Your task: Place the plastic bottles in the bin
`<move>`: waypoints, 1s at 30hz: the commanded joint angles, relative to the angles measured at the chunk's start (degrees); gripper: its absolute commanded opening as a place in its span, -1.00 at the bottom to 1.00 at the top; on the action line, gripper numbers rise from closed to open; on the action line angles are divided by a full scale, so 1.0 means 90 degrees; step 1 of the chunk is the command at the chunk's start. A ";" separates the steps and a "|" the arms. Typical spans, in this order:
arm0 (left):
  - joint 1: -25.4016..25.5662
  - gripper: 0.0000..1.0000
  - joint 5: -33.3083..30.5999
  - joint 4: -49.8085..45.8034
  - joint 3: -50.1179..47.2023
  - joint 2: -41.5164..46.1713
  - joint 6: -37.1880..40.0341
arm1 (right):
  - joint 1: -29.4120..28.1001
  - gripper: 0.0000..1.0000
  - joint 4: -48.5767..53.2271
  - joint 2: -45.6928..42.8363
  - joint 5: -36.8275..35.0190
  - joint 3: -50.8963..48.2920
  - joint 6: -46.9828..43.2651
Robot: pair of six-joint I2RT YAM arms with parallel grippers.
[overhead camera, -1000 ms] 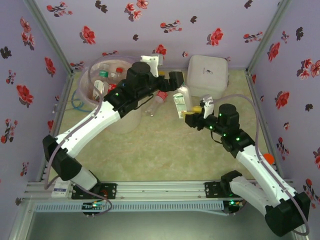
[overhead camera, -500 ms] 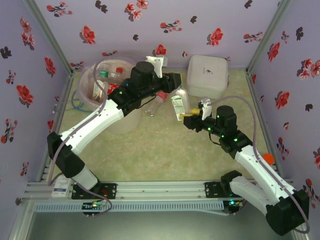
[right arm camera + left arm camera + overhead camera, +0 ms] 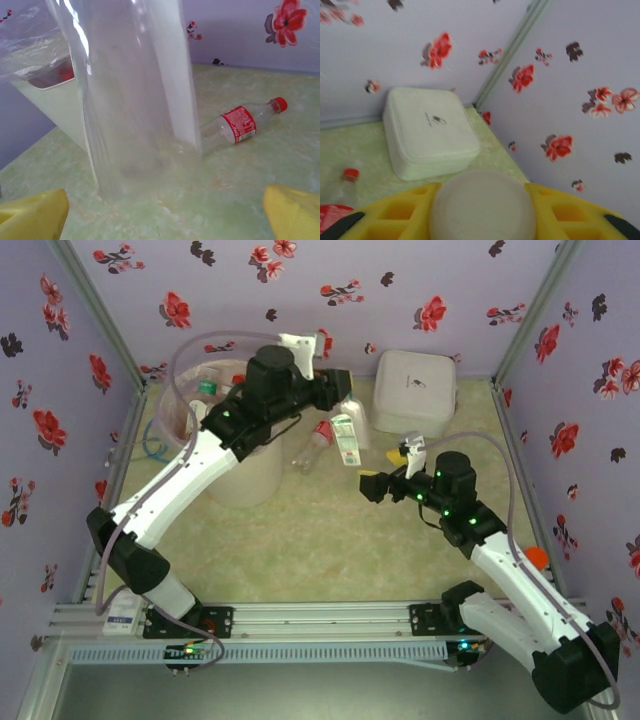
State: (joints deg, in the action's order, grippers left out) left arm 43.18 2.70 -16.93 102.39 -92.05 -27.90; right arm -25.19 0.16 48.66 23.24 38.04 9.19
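Standing at upper left of the top view, the bin [image 3: 243,476] holds several bottles [image 3: 214,390]. Right of it, the left gripper [image 3: 343,400] pinches a clear bottle [image 3: 346,438]. Centre-right, the right gripper [image 3: 375,483] is spread wide. A red-labelled bottle [image 3: 239,125] lies between bin and clear bottle.

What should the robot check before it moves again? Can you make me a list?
1. Left gripper grips the green-label bottle: ok, a finger on each side.
2. That bottle is above the bin: not ok, it hangs to the bin's right.
3. Right gripper is open and empty: ok.
4. Red-label bottle is in the bin: not ok, it lies on the table.
5. Bin has room left: cannot tell, the left arm covers much of it.
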 commanded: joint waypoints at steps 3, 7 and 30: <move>-0.0658 -0.77 -0.0756 -0.0485 0.0621 0.0803 0.0917 | -0.0038 0.99 0.0456 -0.0287 -0.0667 -0.0151 -0.0325; -0.1393 -0.88 -0.1168 -0.0845 0.0767 0.1333 0.1106 | -0.0033 0.99 0.0582 -0.0313 -0.0758 -0.0259 -0.0357; -0.3461 -1.00 -0.1886 -0.4797 0.2149 -0.0484 0.2680 | -0.0035 0.99 0.0953 -0.0248 -0.0992 -0.0262 -0.0454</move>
State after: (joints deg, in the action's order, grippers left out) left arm 12.43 -15.51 -54.00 119.90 -94.98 -6.04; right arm -25.19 7.57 47.46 15.99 35.59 6.37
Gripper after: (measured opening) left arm 0.398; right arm 0.996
